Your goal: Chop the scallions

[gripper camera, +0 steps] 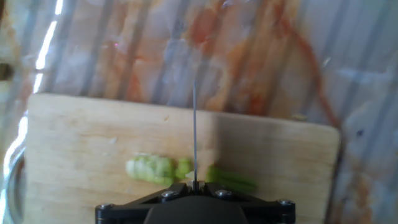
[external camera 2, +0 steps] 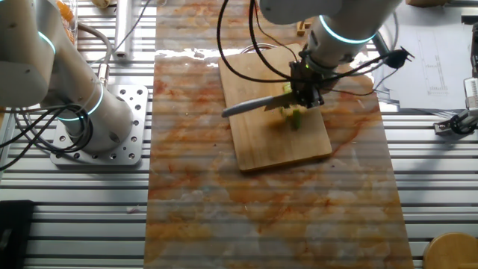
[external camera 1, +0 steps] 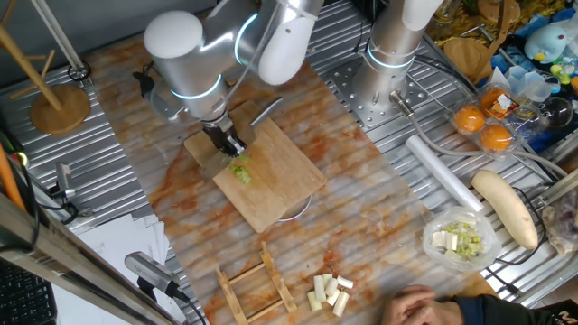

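The scallions [external camera 1: 241,170] lie on a wooden cutting board [external camera 1: 280,185] as a short stalk, pale green at one end and bright green at the other. My gripper [external camera 1: 226,140] is right above them and is shut on a knife, whose handle [external camera 1: 265,111] points away over the board. In the other fixed view the gripper [external camera 2: 306,90] holds the knife [external camera 2: 246,107] over the scallions [external camera 2: 293,114] on the board [external camera 2: 276,146]. In the hand view the blade [gripper camera: 194,130] shows edge-on as a thin line across the stalk [gripper camera: 155,168], between its pale part and its dark green end [gripper camera: 231,180].
Pale cream chunks [external camera 1: 328,292] lie beside a wooden rack [external camera 1: 257,289] at the front. A clear bowl of whitish-green bits [external camera 1: 461,238], a white radish [external camera 1: 506,208], a white roll [external camera 1: 442,171] and oranges [external camera 1: 483,126] are at the right. A person's hand [external camera 1: 424,305] is at the bottom edge. A second arm's base [external camera 2: 82,112] stands nearby.
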{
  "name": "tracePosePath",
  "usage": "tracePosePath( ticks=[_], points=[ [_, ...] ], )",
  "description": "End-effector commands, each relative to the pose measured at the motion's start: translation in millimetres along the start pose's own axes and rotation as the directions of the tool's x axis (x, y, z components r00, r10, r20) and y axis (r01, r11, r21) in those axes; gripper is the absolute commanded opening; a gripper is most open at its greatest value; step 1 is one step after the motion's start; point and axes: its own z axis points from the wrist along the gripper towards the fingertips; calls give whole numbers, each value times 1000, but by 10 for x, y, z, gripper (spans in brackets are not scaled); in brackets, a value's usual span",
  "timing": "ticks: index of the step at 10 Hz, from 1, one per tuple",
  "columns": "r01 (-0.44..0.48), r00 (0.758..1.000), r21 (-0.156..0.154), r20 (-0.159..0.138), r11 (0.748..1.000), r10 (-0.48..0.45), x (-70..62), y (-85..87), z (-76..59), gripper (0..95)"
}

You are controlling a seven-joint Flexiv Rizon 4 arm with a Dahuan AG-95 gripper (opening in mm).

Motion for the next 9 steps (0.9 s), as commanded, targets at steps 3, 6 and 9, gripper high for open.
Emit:
tracePosePath(
  ticks=[3, 6, 9],
  points=[
    [14, 1000, -3, 9, 1000, -14, -23, -135, 47, 0],
    [20, 1000, -6, 13, 1000, -20, -50, -159, 113, 0],
    [11, 999, 4, 36, 1000, -11, -105, -103, 275, 0]
  ],
)
